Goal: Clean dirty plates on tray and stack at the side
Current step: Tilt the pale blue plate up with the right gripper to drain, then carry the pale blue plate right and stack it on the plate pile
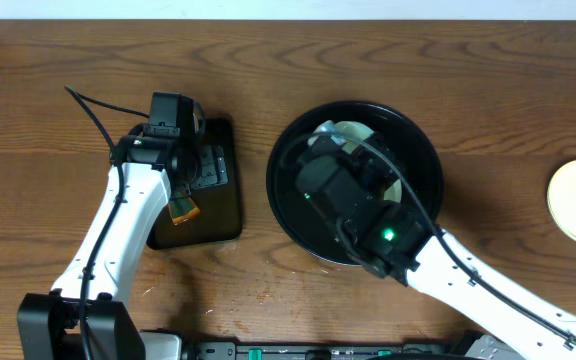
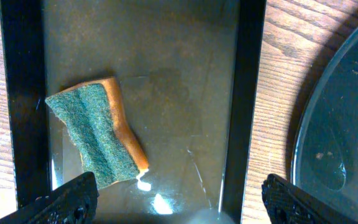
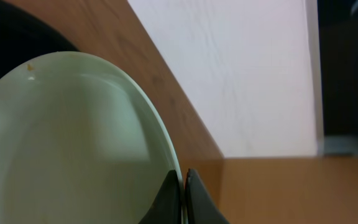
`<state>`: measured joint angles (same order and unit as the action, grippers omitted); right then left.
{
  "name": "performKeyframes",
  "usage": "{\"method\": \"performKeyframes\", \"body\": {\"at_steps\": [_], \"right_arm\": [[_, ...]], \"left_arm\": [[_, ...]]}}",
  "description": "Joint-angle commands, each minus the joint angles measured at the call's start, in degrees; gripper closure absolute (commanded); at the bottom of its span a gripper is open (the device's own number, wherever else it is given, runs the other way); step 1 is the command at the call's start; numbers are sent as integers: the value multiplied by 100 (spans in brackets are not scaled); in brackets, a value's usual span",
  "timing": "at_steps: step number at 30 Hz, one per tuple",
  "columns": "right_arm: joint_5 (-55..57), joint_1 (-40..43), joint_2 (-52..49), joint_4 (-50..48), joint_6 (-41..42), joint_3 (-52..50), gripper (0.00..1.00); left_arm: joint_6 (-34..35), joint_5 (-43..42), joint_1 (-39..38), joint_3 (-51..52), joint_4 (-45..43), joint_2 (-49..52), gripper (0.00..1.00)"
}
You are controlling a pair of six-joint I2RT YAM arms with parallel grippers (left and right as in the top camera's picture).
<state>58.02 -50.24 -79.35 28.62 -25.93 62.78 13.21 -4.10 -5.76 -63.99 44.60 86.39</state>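
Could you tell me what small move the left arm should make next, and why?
Probably lower the left gripper onto the sponge and close: its jaws stand open over the small tray where the sponge lies, while the right gripper holds a pale plate by its rim.

Overhead looks straight down over the table (image 1: 268,80). Left wrist peers down close on the rectangular tray (image 2: 252,93), catching the round tray (image 2: 340,124) edge. Right wrist sits tight against a plate (image 3: 73,137).
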Motion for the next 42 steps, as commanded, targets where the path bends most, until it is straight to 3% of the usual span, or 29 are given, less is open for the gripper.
{"method": "performKeyframes", "body": {"at_steps": [1,4,5,7,12,16,31,39,42], "right_arm": [[-52,483,33,262,1644,-11,99],[-1211,1176,33,699,2712,-11,99],[-2332,1762,39,955,3298,-11,99],[-3547,2476,39,1143,3716,-11,99],[-5934,4214,39,1281,3792,-11,99],[-6924,5523,39,1316,3823,-11,99],[-6889,10244,-588,828,5176,-17,99],[-6113,10994,-1491,741,5191,-22,99],[-6395,11044,-1753,487,4876,-22,99]], "left_arm": [[-55,72,24,0,15,39,14],[-55,74,24,0,15,39,14],[-55,74,24,0,15,39,14],[-52,72,24,0,15,39,14],[-55,72,24,0,15,42,14],[-55,74,24,0,15,42,14],[-55,72,24,0,15,39,14],[-55,74,24,0,15,39,14],[-55,72,24,0,15,39,14]]}}
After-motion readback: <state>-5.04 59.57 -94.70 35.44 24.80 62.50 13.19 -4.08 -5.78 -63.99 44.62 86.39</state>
